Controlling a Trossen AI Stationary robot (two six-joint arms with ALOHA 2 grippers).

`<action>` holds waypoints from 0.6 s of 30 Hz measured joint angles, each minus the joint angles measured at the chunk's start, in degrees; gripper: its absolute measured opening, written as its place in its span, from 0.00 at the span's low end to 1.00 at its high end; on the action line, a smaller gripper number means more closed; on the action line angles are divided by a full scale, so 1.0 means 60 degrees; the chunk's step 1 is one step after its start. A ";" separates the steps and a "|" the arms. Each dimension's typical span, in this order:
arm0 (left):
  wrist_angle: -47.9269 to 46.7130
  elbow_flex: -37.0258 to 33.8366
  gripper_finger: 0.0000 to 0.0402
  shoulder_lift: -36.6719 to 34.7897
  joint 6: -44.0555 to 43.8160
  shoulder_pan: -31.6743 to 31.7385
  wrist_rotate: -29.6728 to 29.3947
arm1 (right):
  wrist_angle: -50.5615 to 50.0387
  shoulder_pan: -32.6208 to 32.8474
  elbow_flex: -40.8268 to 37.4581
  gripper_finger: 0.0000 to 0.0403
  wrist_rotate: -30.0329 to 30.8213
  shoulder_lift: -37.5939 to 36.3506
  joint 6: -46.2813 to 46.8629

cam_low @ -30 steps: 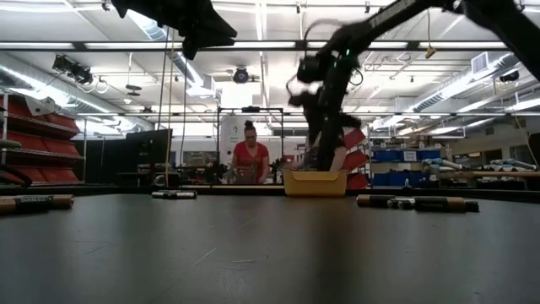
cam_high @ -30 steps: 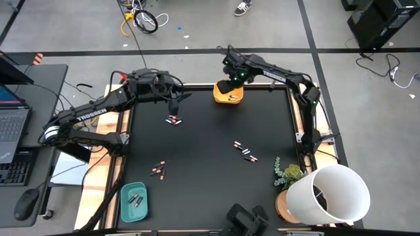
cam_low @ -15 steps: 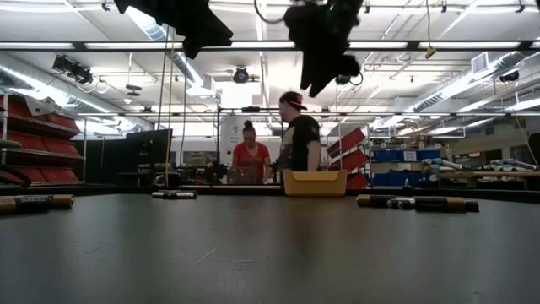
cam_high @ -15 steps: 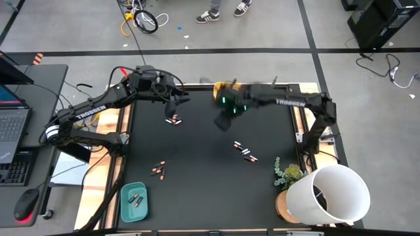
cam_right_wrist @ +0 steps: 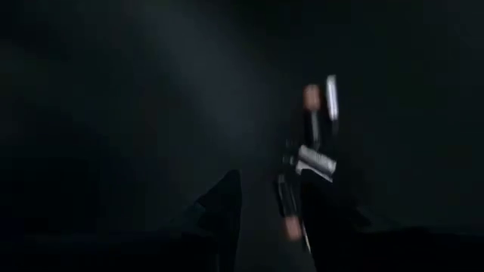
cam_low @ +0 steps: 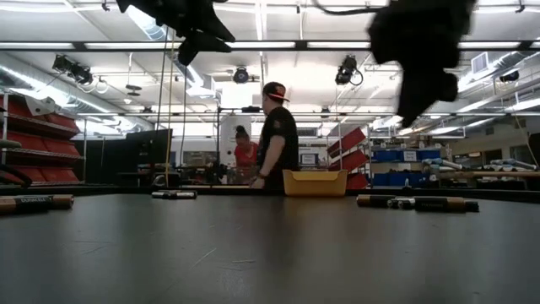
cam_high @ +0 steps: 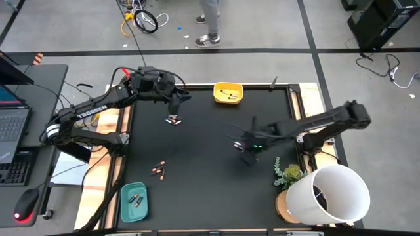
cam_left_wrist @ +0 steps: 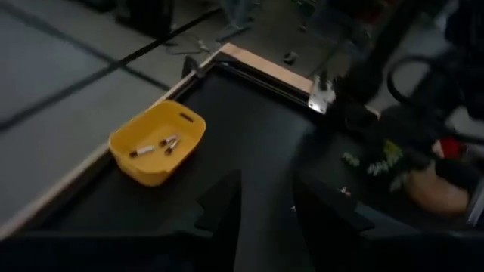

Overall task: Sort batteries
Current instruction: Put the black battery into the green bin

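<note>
On the black table [cam_high: 203, 190], batteries [cam_high: 245, 151] lie under the empty, parted right gripper [cam_high: 244, 148].

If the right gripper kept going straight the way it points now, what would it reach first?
Most likely the loose batteries on the black table just ahead of the right gripper; its fingers frame them, though depth is unclear.

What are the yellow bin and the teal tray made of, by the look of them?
Yellow bin: likely molded plastic, with one even colour, rounded corners and a cut-out handle slot showing in the left wrist view. Teal tray: probably plastic too, uniform and matte; too small for certainty.
</note>
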 joint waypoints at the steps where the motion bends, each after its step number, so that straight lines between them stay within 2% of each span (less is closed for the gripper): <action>1: 0.0001 0.0000 0.34 0.0000 -0.0444 -0.0110 -0.0193 | 0.0180 0.0169 -0.0410 0.31 0.0000 -0.0360 -0.0006; 7: 0.0034 -0.0004 0.34 -0.0011 -0.2057 -0.1008 -0.1649 | 0.0613 0.0946 -0.2168 0.31 -0.0004 -0.1473 -0.1673; 13: 0.0029 -0.0004 0.34 -0.0011 -0.2991 -0.1992 -0.3378 | 0.0839 0.0898 -0.2445 0.31 -0.0229 -0.1279 -0.2737; 15: 0.0019 -0.0004 0.34 -0.0011 -0.3163 -0.2230 -0.3646 | 0.0996 0.0735 -0.2445 0.31 -0.0329 -0.1158 -0.2823; 18: 0.0022 -0.0007 0.34 0.0138 -0.3286 -0.2459 -0.3504 | 0.1472 0.0432 -0.2445 0.31 -0.0762 -0.1082 -0.2772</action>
